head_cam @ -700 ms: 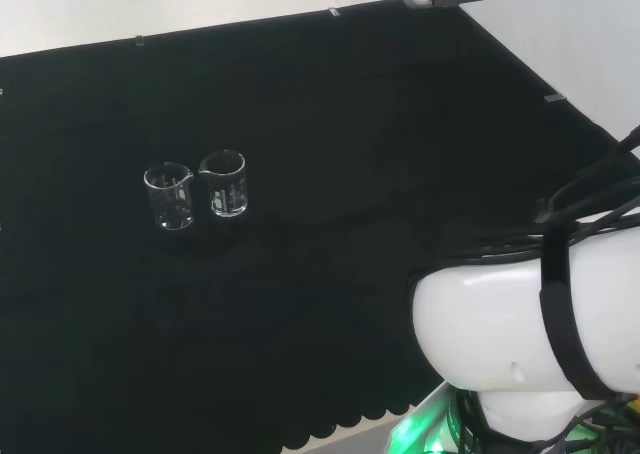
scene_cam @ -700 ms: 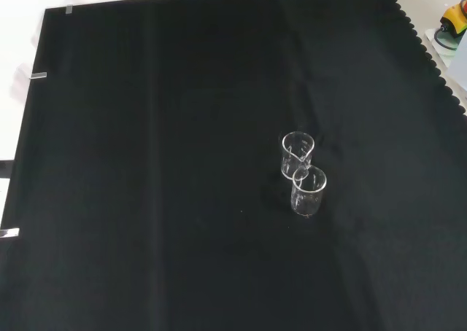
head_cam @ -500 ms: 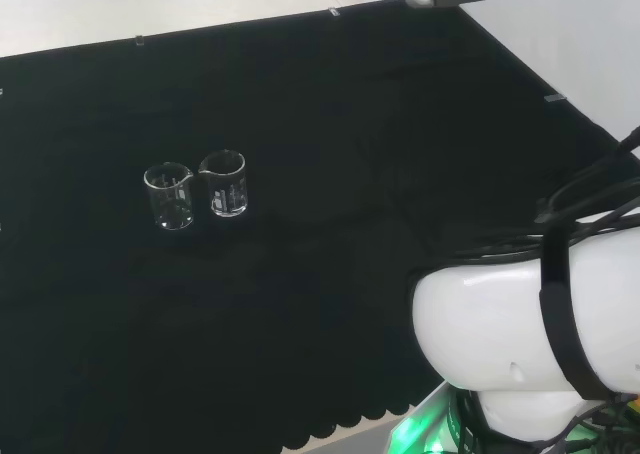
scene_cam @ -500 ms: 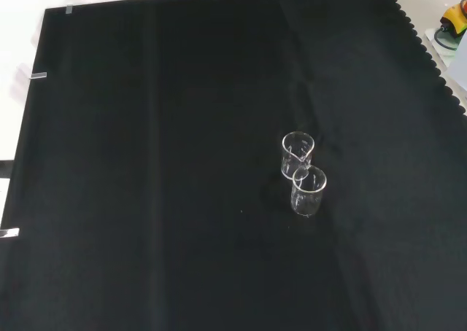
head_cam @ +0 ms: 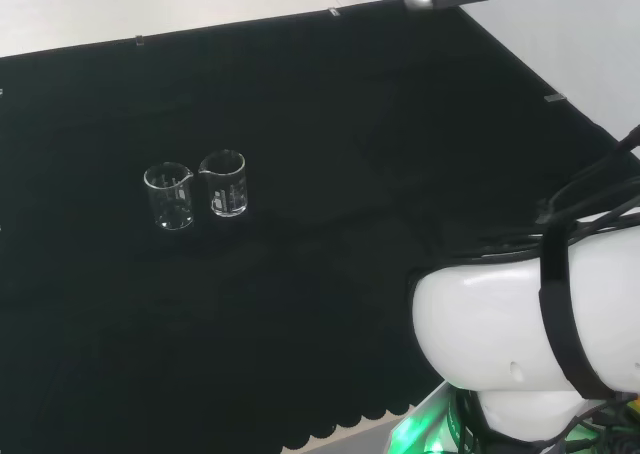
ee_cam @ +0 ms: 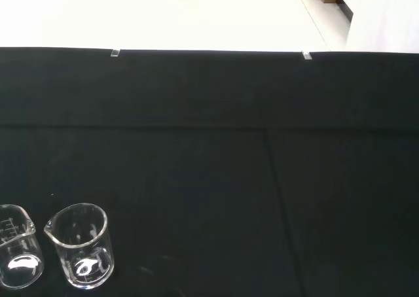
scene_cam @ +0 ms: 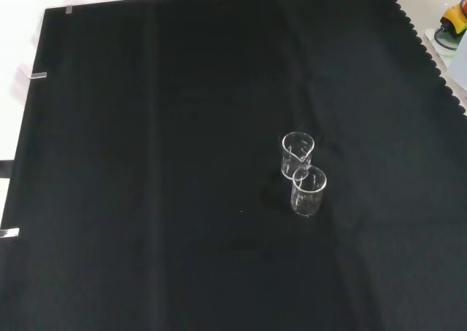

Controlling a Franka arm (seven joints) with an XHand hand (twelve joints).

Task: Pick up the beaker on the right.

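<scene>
The black cloth (head_cam: pixel 330 94) takes up nearly the whole bench, and there is plenty of bare room on it. In the head view its scalloped near edge (head_cam: pixel 340 426) runs along the bottom beside the arm's big white link (head_cam: pixel 520 324), while the far edge sits at the top, pinned by small clips (head_cam: pixel 333 12). In the front view that scalloped edge (scene_cam: pixel 427 50) slants down the right side, and the clipped edges frame the top and the left. Everything between those borders is open, flat black, apart from one small pair of glassware.

That pair is two clear glass beakers, upright, side by side and touching or all but touching. In the head view they stand left of centre, well clear of every edge. The right beaker (head_cam: pixel 225 182), the one the task wants, has its spout turned toward its neighbour, the left beaker (head_cam: pixel 170 196). In the front view the same two line up one behind the other: the right beaker (scene_cam: pixel 297 154) is the higher, farther one and the left beaker (scene_cam: pixel 308 191) sits lower, just in front of it. Both look empty, with only glints on their bases and faint printed scales on their walls.

From the wrist view the right beaker (ee_cam: pixel 80 254) shows whole, spout toward the left beaker (ee_cam: pixel 16 258), with a wide stretch of bare cloth beyond them up to the clipped edge. As for the hand's fingers, I cannot tell how they are set.
</scene>
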